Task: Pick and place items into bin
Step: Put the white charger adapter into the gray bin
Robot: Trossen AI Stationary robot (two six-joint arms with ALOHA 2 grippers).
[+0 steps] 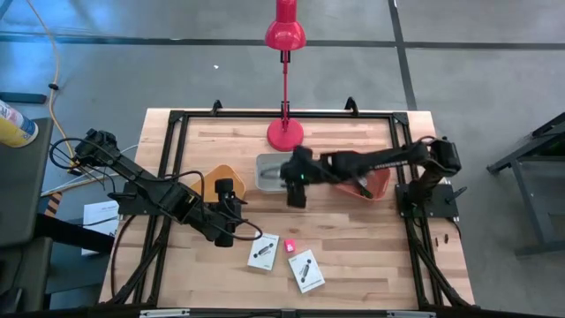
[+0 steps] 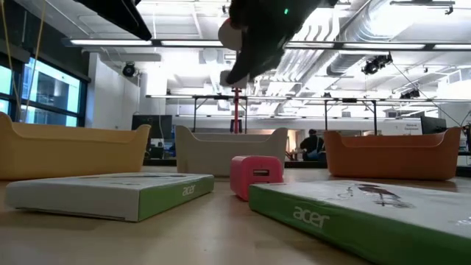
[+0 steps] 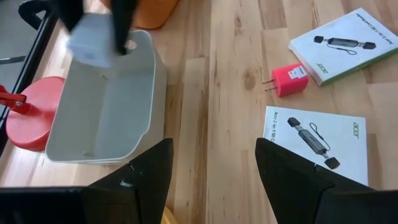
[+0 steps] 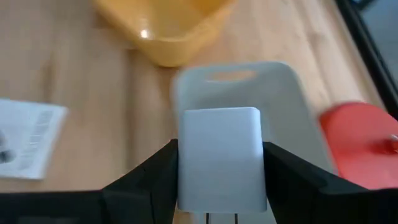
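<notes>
White cube clamped in the right gripper, over the grey bin

Only the wrist view shows its boxy shape; left gripper sits apart, holding nothing.

I see a grey floor around the table; ceiling lights, windows, perhaps a seated person beyond.

- We see a pink cube and a white cube.
- Our two white cards carry black print and green edges.
- The bins are yellow, grey and orange.
</notes>
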